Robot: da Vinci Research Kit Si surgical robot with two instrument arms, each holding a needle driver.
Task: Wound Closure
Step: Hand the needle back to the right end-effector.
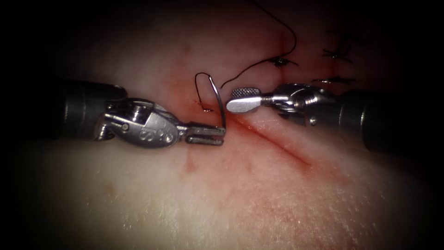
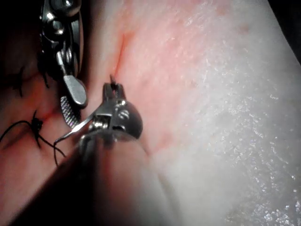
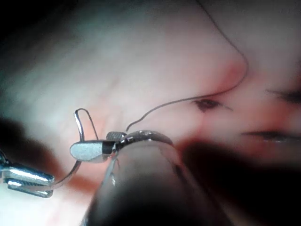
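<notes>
Needle (image 1: 217,95) stands upright over the cut (image 1: 277,141), just at the cut's upper left end, curving up from the left tool's (image 1: 206,134) jaws to its top end, from which dark thread bends down again toward the tissue (image 1: 231,203) on the cut's left side. Whether the thread enters the tissue there, I cannot tell. The left tool's jaws are pressed together on the needle near its lower end, at the tips of the jaws, and the tool lies across the tissue left of the cut. In the left wrist view the same tool (image 2: 111,92) grips the needle (image 2: 75,129) as a thin bright wire running off to one side.

The right tool (image 1: 240,99) sits just right of the needle, near it but not touching, with its jaws spread: one toothed jaw above, one smooth jaw below, nothing between them. The right wrist view shows this tool (image 3: 94,148) beside the needle (image 3: 81,125), and the left tool (image 3: 28,181) clamped lower on the curve.

Thread (image 1: 273,51) runs from a dark stitch (image 1: 279,61) above the cut, looping up toward the far edge of the tissue and also down toward the needle. More dark stitches (image 1: 337,53) lie right of it. Red fluid (image 1: 240,125) stains the tissue along the cut.
</notes>
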